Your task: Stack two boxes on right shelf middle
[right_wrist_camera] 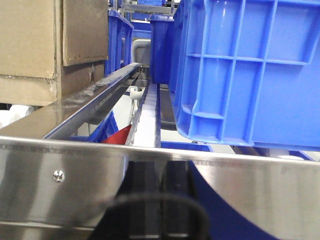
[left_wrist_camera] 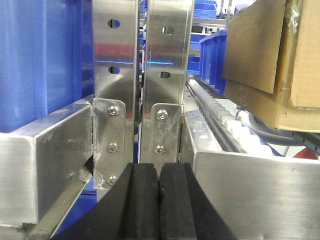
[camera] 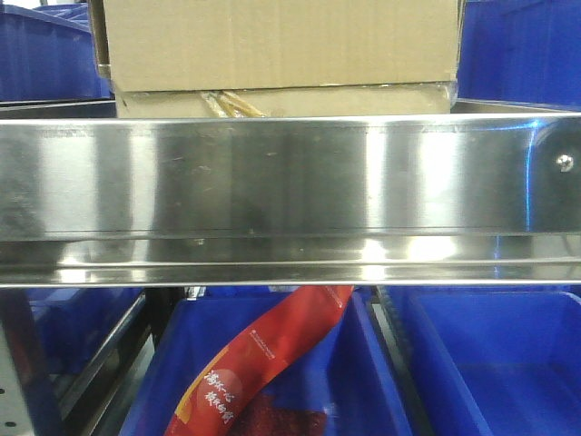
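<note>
**Box on steel shelf, both pincers empty**

Shelf [camera: 272, 182]: polished stainless steel, broad mirror-like front rail, small rivet [camera: 565, 163] at right, perforated uprights [left_wrist_camera: 115, 55] bolted on. Box [camera: 281, 45]: plain brown corrugated cardboard, sits on the shelf, peeling tape at lower edge. Blue plastic crate [right_wrist_camera: 250, 75]: ribbed walls, right of box. Left pincer [left_wrist_camera: 159, 200]: black foam pads pressed together, gripping nothing. Right pincer [right_wrist_camera: 159, 200]: black fingers closed together, holding nothing.
</note>
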`<state>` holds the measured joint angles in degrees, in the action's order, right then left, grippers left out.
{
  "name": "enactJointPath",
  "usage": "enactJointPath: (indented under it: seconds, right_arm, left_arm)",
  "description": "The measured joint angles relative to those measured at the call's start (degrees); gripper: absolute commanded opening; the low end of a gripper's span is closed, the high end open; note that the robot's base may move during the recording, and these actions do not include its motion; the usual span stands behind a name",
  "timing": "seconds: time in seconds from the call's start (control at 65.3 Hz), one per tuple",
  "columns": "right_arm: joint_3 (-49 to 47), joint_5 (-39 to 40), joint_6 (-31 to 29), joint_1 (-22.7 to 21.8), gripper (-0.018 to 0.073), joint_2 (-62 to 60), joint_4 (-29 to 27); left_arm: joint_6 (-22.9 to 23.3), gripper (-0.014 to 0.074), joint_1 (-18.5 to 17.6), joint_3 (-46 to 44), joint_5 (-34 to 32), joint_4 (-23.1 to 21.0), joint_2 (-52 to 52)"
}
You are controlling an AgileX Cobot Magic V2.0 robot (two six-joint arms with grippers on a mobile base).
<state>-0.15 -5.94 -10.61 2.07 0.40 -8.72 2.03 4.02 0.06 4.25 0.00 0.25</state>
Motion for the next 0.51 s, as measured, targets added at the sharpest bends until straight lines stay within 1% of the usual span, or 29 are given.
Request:
enactJointPath:
  seconds: [0.505]
  right_arm:
    - [0.0, 0.4, 0.2, 0.0, -0.0162, 0.0, 0.0]
  left_arm:
    - [0.0, -0.0111, 0.0, 0.0, 0.0, 0.0, 0.0]
